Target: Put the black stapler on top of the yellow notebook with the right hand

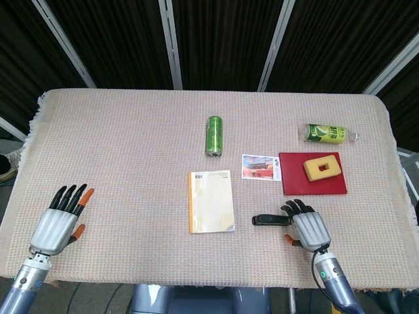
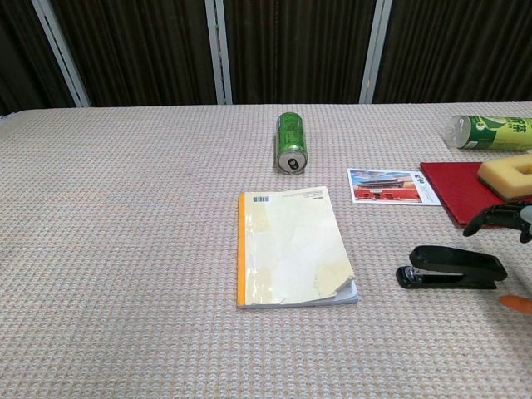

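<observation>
The black stapler [image 1: 269,220] [image 2: 451,268] lies flat on the cloth, to the right of the yellow notebook [image 1: 211,201] [image 2: 292,246]. The notebook lies closed near the table's middle, its orange spine on the left. My right hand [image 1: 306,224] [image 2: 509,219] hovers over the stapler's right end, fingers spread and pointing away from me; nothing is held in it. Only its fingertips show at the right edge of the chest view. My left hand [image 1: 62,218] hovers open at the table's near left, far from both objects.
A green can [image 1: 215,135] [image 2: 291,142] lies on its side behind the notebook. A postcard [image 1: 260,166] [image 2: 390,184] lies beside a red board [image 1: 313,174] [image 2: 462,188] bearing a yellow sponge [image 1: 322,165]. A green bottle [image 1: 329,133] [image 2: 490,131] lies at the back right.
</observation>
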`<state>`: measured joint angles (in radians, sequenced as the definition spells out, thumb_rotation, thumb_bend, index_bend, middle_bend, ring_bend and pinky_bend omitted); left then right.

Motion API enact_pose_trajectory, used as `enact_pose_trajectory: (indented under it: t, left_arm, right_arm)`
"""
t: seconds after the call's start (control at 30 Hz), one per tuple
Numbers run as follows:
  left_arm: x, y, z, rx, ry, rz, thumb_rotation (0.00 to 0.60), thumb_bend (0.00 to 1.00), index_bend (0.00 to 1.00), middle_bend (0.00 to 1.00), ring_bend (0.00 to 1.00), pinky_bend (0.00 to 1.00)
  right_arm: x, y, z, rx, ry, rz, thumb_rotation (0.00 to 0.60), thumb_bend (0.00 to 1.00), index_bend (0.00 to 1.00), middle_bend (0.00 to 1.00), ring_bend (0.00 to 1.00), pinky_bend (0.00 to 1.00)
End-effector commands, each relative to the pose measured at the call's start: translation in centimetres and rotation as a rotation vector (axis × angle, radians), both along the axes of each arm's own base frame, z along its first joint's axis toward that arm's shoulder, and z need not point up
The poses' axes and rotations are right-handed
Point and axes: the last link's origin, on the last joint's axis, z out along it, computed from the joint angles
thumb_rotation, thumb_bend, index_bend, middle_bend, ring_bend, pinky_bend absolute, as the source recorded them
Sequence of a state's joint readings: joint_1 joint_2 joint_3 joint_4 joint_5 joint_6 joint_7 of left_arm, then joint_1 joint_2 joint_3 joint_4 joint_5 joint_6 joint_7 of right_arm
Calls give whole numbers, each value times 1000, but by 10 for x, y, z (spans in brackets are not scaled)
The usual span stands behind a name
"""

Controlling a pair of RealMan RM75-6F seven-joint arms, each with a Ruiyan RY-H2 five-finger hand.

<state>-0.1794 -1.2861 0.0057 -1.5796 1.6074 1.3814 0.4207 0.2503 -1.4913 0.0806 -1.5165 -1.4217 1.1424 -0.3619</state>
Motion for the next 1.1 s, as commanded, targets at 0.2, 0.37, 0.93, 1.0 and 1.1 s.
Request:
enact_pose_trajectory:
  t: [0.2, 0.37, 0.93, 1.0, 1.1]
  left_arm:
    - [-3, 4, 2, -5, -7, 12, 600, 312, 0, 0, 0, 75]
    - [-3, 5, 1, -14, -12, 16, 600, 311, 0, 0, 0, 75]
    - [-5, 10, 4, -25, -28, 20, 600, 316, 0, 0, 0, 75]
    - [-5, 10, 4, -26, -29, 20, 600, 316, 0, 0, 0, 75]
    - [-5, 10, 4, -28, -30, 18, 600, 319, 0, 0, 0, 75]
  right_arm:
    - [3, -9, -16, 21, -1, -9, 600, 224, 248, 181, 141, 315]
    - [3, -14, -25, 33, -1, -10, 600, 266, 303, 207, 186, 380]
    - [16, -24, -32, -3, 20, 47, 600, 355, 601, 431, 444, 614]
    - [16, -24, -33, -6, 21, 46, 600, 366, 633, 459, 475, 645]
    - [15, -25, -34, -7, 23, 43, 600, 387, 673, 489, 510, 682]
